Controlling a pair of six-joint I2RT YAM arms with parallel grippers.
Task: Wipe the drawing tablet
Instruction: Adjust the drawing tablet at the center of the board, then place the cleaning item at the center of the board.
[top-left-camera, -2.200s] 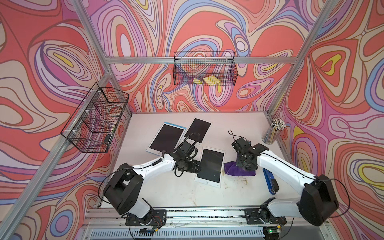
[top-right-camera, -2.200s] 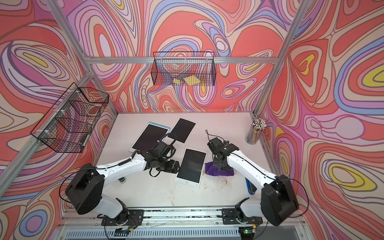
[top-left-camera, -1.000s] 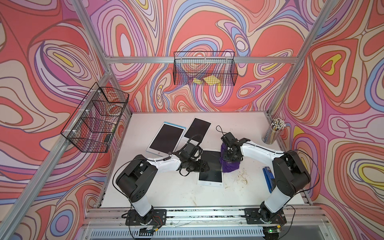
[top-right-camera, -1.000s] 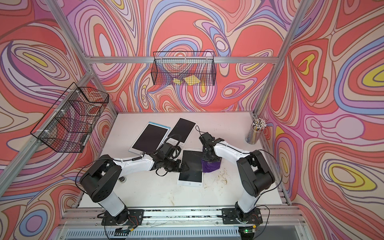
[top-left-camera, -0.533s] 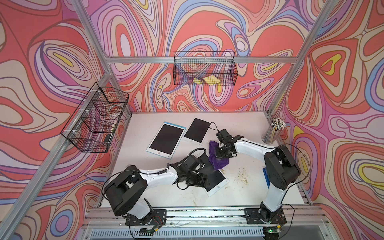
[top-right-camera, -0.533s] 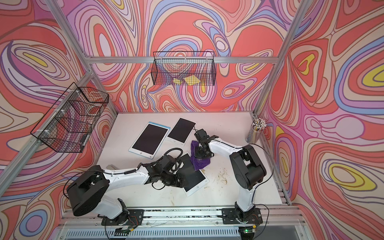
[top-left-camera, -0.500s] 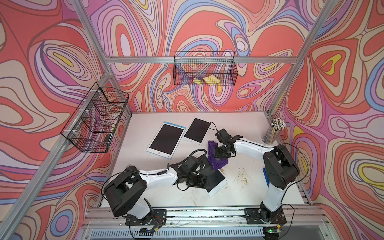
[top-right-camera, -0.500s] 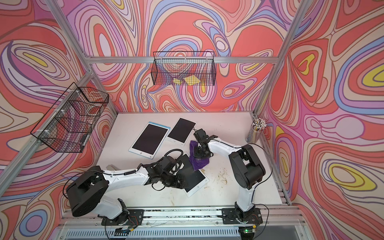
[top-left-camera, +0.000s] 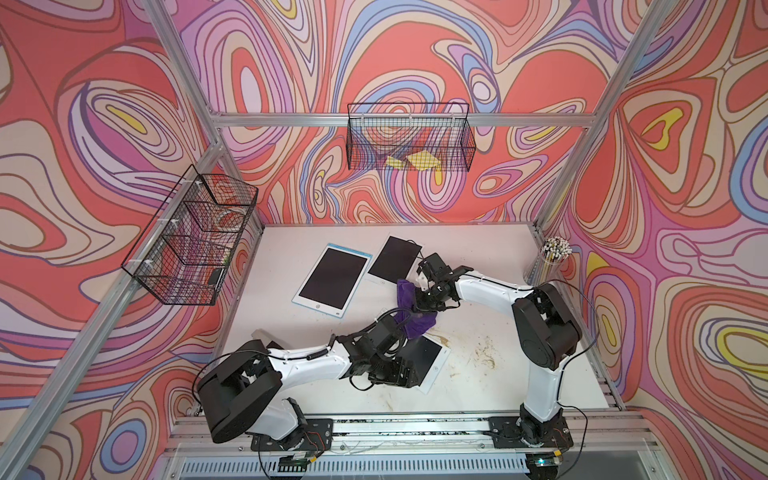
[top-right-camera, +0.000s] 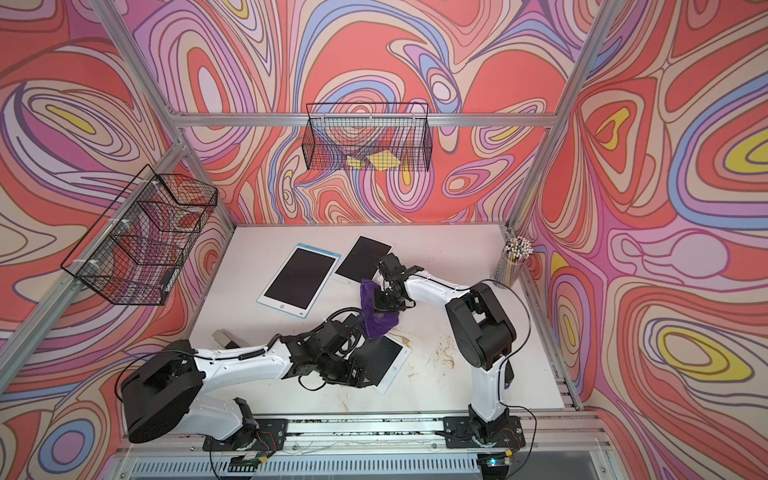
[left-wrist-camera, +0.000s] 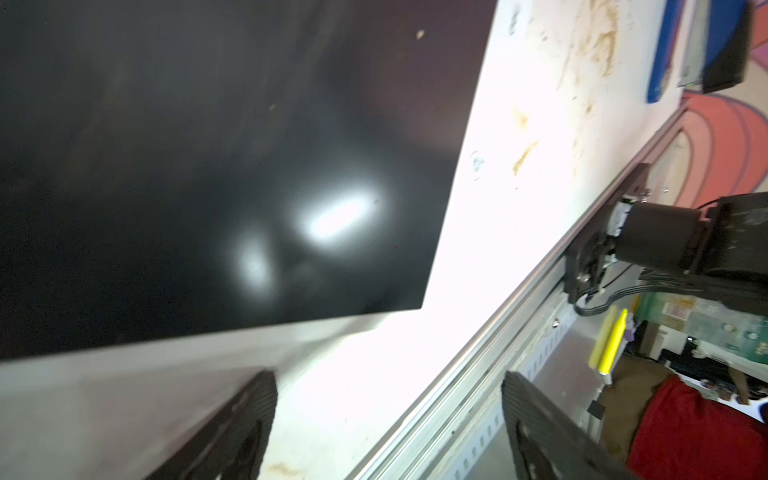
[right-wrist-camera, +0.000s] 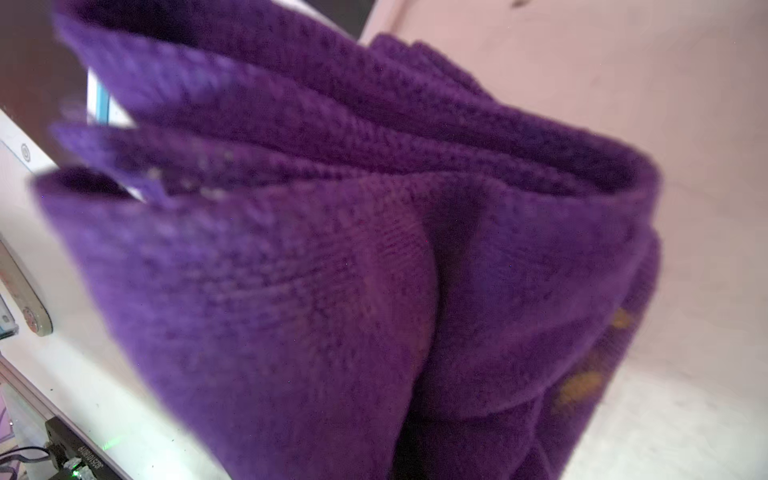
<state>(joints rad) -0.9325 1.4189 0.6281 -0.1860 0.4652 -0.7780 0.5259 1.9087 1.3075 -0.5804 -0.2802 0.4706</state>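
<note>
The drawing tablet lies turned at an angle near the table's front, white frame round a black screen. My left gripper sits low at its front-left corner, open, nothing between the fingers. A purple cloth hangs bunched at the tablet's back corner, just behind my left wrist. My right gripper is shut on the cloth's top. In the right wrist view the cloth hides the fingers.
A blue-framed tablet and a black one lie behind. Brown smears mark the table right of the wiped tablet. A pencil cup stands back right. Wire baskets hang on the walls. The front rail runs close by.
The left gripper has turned the tablet and dragged it toward the front. The right gripper has carried the cloth leftward to the tablet's back corner.
</note>
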